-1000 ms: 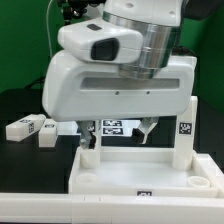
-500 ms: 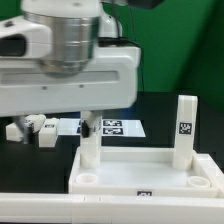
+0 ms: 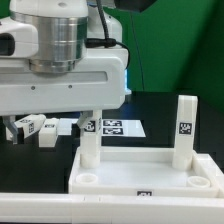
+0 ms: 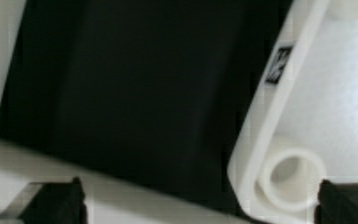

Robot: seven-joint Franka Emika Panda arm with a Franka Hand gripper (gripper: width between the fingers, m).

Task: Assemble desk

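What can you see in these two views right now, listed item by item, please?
tabletop: one, white, front of the exterior view, rim up.
upright legs: two, white, standing at the tabletop's far corners.
loose legs: two, white, lying on the table at the exterior view's left.
marker board: one, white with black tags, flat behind the tabletop.
table: one, black, under everything.
arm: one, white, upper part of the exterior view.
gripper: one, dark fingertips, open, above a tabletop corner.
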